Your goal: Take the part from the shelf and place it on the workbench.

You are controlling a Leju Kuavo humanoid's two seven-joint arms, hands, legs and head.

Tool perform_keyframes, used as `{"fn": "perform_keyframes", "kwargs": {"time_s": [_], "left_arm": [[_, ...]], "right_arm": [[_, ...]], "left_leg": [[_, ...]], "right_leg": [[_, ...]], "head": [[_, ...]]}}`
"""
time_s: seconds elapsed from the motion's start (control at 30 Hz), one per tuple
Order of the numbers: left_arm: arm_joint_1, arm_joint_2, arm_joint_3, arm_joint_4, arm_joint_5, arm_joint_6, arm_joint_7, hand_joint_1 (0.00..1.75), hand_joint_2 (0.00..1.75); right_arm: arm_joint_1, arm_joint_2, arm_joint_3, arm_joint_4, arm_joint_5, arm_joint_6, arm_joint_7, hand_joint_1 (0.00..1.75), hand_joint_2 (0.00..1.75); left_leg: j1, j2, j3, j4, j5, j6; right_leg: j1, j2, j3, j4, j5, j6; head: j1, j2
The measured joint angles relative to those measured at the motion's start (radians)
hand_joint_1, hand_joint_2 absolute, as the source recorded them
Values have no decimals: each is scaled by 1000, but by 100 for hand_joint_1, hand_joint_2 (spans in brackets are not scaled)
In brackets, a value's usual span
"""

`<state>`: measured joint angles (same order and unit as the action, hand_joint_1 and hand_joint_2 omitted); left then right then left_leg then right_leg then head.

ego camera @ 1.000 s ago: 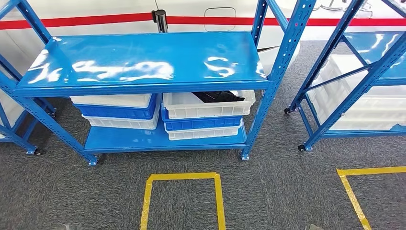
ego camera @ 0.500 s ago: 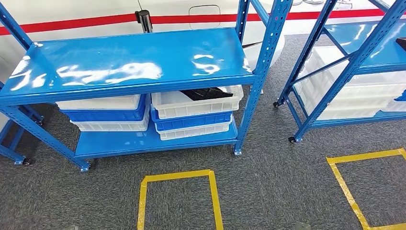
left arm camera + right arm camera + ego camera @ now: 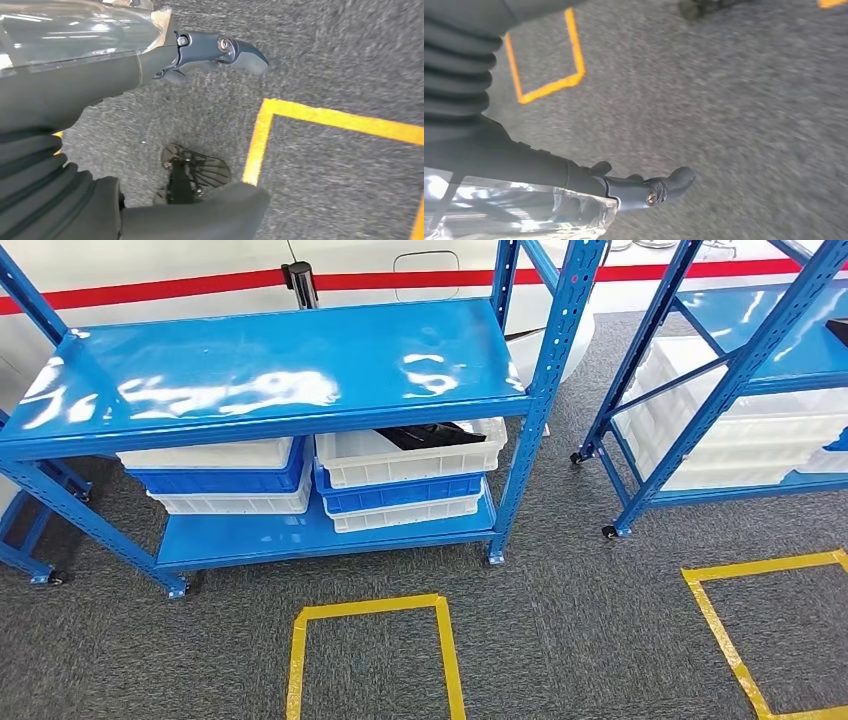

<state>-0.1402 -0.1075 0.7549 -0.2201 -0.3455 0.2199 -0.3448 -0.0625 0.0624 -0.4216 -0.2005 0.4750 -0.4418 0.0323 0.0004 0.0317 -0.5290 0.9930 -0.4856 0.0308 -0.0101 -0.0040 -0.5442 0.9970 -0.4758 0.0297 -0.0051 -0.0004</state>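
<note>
Black part (image 3: pixel 432 434) lies in top white bin (image 3: pixel 410 455) on shelf (image 3: pixel 270 370) lower level. Left hand (image 3: pixel 200 50) and right hand (image 3: pixel 634 187) hang over carpet, well apart from part, fingers extended, holding nothing.

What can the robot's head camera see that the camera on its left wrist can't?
Head view alone: a blue shelf with stacked white and blue bins underneath, and a black part lying in the top white bin on the right.

Left wrist view alone: the robot's left hand up close, hanging above the floor with its fingers apart and holding nothing.

Both: the grey carpet and yellow tape marking squares on it.
</note>
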Motion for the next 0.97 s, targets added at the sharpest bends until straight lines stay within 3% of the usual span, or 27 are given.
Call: {"fn": "perform_keyframes", "kwargs": {"time_s": [0.17,0.4,0.7,0.73,0.83,0.87,0.97], "left_arm": [[0,-4,-2,3,9,-15,44,0,175],[2,-4,-16,3,-3,-27,49,0,175],[76,19,-201,-33,81,-79,116,0,175],[84,22,-224,-39,93,-85,125,0,131],[110,31,-292,-55,126,-102,155,0,0],[119,35,-314,-61,138,-108,165,0,0],[142,42,-371,-75,167,-123,189,0,0]], "right_arm": [[6,14,5,2,0,-6,20,0,175],[9,18,6,2,-10,-40,-15,0,175],[64,2,96,-34,-121,57,-31,0,175],[69,0,108,-40,-137,74,-31,0,175],[86,-8,147,-57,-182,123,-31,0,44],[92,-11,160,-63,-198,140,-31,0,0],[108,-18,192,-79,-236,182,-31,0,0]], "left_leg": [[-6,0,0,0,0,0],[-10,0,1,1,0,1],[-12,0,0,1,-1,2],[-12,0,0,1,-2,2],[-12,0,1,1,-2,3],[-12,0,1,1,-2,3],[-12,0,1,1,-2,3]], "right_leg": [[-3,0,0,0,0,0],[-8,0,1,0,1,1],[-10,0,0,0,1,1],[-10,0,0,0,1,1],[-10,0,0,0,0,1],[-10,0,0,0,0,1],[-10,0,0,0,0,1]], "head": [[0,0],[0,0],[0,0],[0,0],[0,0],[0,0],[0,0]]}}
